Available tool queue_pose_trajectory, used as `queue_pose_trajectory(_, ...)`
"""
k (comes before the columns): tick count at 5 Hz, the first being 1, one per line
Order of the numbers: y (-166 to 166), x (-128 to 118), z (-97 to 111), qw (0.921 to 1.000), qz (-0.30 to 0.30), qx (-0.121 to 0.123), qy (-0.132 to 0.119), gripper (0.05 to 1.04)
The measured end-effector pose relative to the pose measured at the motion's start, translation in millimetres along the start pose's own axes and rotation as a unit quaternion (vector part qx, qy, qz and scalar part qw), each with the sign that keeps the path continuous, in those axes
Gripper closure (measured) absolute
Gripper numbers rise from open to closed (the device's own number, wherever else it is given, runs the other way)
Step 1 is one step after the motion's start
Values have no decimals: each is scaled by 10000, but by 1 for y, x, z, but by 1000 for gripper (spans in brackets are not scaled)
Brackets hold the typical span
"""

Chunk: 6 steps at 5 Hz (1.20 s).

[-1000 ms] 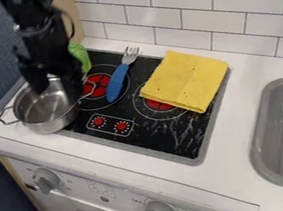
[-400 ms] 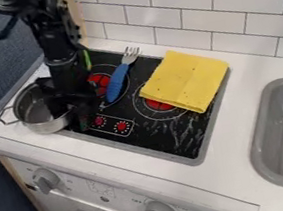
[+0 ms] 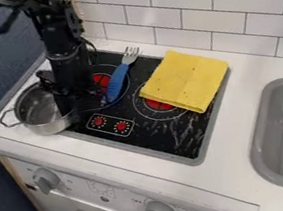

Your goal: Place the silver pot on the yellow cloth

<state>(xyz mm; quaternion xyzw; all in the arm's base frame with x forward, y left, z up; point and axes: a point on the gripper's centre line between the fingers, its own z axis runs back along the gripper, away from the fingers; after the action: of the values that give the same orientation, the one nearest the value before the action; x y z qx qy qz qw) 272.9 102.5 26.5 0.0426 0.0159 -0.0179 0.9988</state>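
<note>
Pot is at L edge of stove, w/ grip down by its R rim. Can't tell if grip's open or shut. Blue fork lies btwn pot & cloth.

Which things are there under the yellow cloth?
The yellow cloth lies on the black stovetop. Part of a red burner shows past its lower-left edge; the cloth covers the rest, so anything else beneath it cannot be seen.

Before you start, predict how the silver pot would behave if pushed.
The silver pot looks metal, so it's probably stiff. Its smooth, shiny side may be slippery. Its wide, low shape suggests sliding rather than tipping.
</note>
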Motion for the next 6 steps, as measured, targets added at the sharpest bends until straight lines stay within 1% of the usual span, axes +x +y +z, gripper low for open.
queue_pose_trajectory(1, 1, 0, 14, 9997, 36, 118, -193, 1007)
queue_pose_trajectory(2, -18, 6, 48, 9983, -15, 90, -573, 1021)
queue_pose_trajectory(3, -54, 35, 79, 9953, -419, 29, -871, 1021)
queue_pose_trajectory(4, -103, 71, 86, 9885, -1111, -93, -1023, 1021)
queue_pose_trajectory(5, -129, 98, 82, 9854, -1339, -84, -1044, 1021)
queue_pose_trajectory(6, -139, 106, 72, 9848, -1473, -38, -916, 1021)
